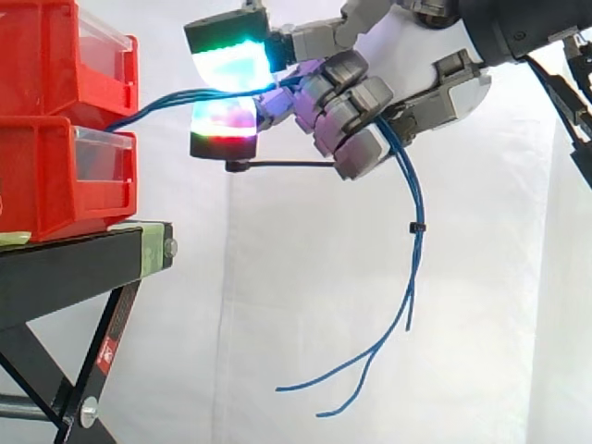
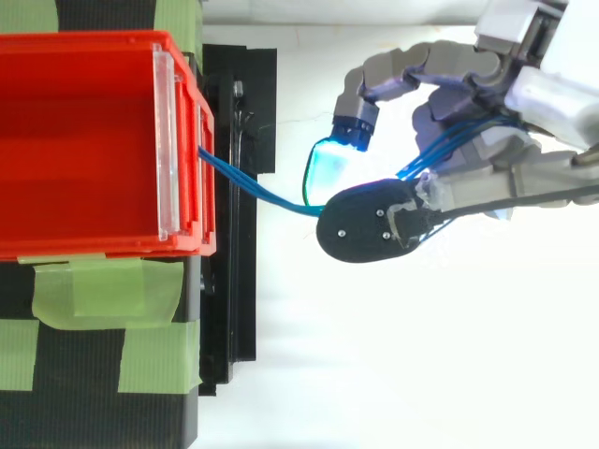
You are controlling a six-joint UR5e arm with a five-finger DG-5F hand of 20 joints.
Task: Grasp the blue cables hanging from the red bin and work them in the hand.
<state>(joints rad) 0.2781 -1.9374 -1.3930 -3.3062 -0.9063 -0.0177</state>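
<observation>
Hidden first. My hand is curled round the blue cables. Where they pass through it, the folded fingers cover them, so I cannot tell which surfaces actually bear on them. From above, a dark fingertip overlies the bundle just where it enters the hand. Two glowing pads stand on the bin side of the hand, one above the bundle and one below. Contact there is hard to judge. The far end of the cables disappears at the seam between the upper red bin and the lower red bin; which one holds them I cannot tell. Both bins are cut off by the frame edge.

Room. From the bins the cables span open air to the hand, above the black stand and not touching it. Past the fingers they drop below the hand, are gathered by a small black tie, then splay into loose ends hanging free before the white curtain. Green tape lies beside the bin, well apart from the hand.
</observation>
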